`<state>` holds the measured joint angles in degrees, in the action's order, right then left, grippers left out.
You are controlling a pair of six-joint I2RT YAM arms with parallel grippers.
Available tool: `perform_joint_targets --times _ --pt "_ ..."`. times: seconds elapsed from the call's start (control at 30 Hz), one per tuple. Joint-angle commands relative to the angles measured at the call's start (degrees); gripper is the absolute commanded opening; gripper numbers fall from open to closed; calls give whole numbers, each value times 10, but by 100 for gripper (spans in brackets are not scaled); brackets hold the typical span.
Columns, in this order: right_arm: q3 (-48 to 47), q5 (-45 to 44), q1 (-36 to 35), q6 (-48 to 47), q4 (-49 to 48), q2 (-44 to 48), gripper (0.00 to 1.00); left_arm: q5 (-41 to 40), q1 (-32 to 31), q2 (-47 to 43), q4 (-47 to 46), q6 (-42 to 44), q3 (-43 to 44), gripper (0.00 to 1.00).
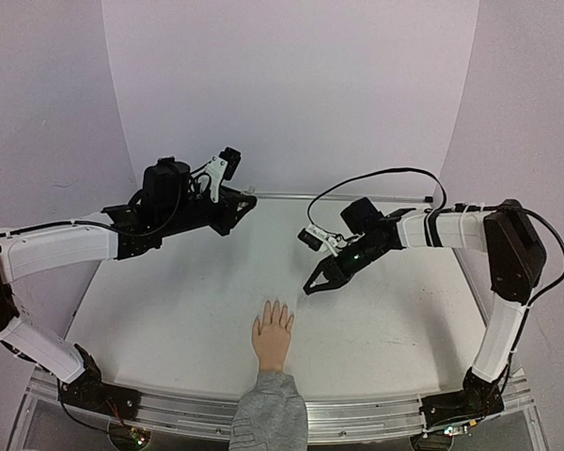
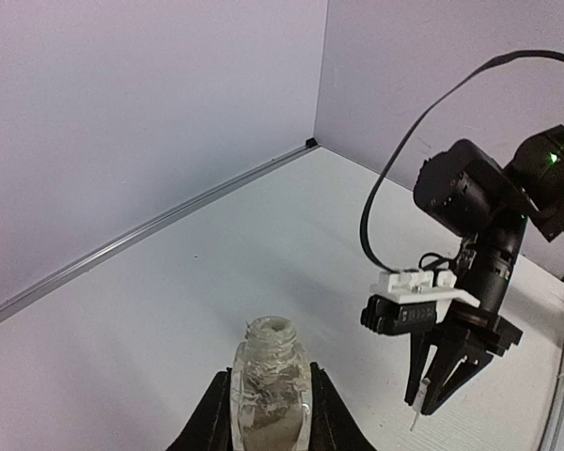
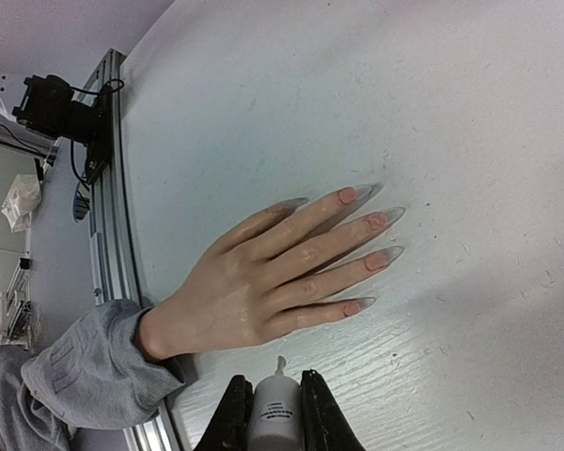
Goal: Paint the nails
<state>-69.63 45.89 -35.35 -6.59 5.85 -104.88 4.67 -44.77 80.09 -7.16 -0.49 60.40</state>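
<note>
Two grippers, and we find both closed on items. The left gripper is clamped on a small clear uncapped bottle, held upright. Its inside looks cloudy and whitish, and we cannot tell the fill level. The right gripper is clamped on a white cylindrical applicator cap. The flesh-coloured hand with grey sleeve cuff lies flat on the white table at its near edge. Its long pale pointed nails are apart from the applicator.

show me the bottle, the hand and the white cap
bottle (image 2: 271,396), left wrist view, glass body
hand (image 3: 240,287), right wrist view, back of hand
white cap (image 3: 275,418), right wrist view, labelled side
</note>
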Motion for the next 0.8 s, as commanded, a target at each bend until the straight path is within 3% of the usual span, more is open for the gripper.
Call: perform_joint_targets --times 0.0,0.3,0.77 --pt "-6 1 -2 -11 -35 -43 0 -41 2 23 -53 20 63 0" --pt "-30 6 -2 -44 -33 -111 0 -73 3 68 -64 58 112 0" --pt "-37 22 -6 -42 -51 -119 0 -74 5 78 -67 59 110 0"
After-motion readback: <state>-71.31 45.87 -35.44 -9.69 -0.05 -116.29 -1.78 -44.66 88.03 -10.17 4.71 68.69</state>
